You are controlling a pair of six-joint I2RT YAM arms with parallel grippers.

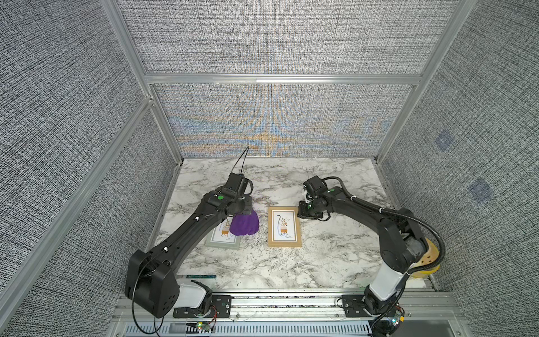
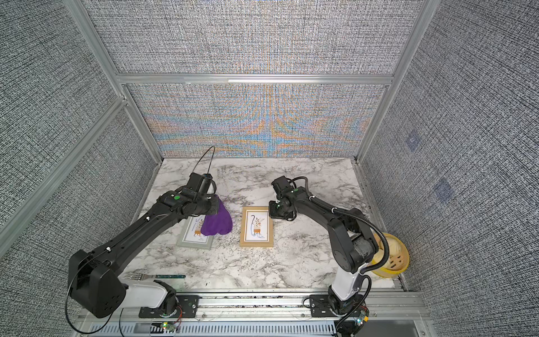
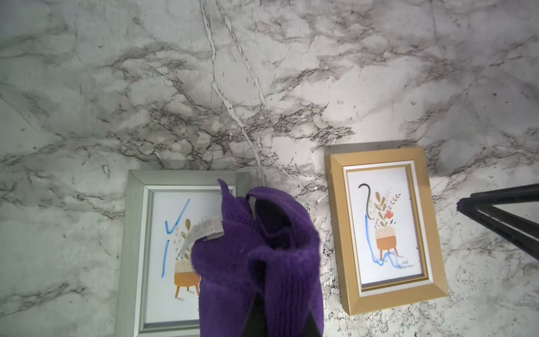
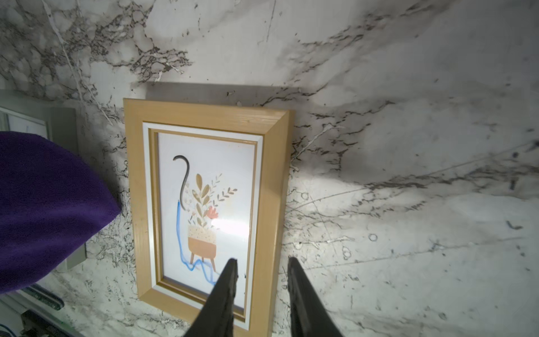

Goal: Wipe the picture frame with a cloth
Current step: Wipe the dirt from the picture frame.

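Hanging bunched, fuzzy — purple cloth (image 1: 244, 224), seemingly pinched by left tool (image 1: 243, 210).

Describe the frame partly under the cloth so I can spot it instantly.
On the marble table, two picture frames lie side by side. Yours sits beneath the purple cloth. It is the grey frame; its neighbour is the gold frame.
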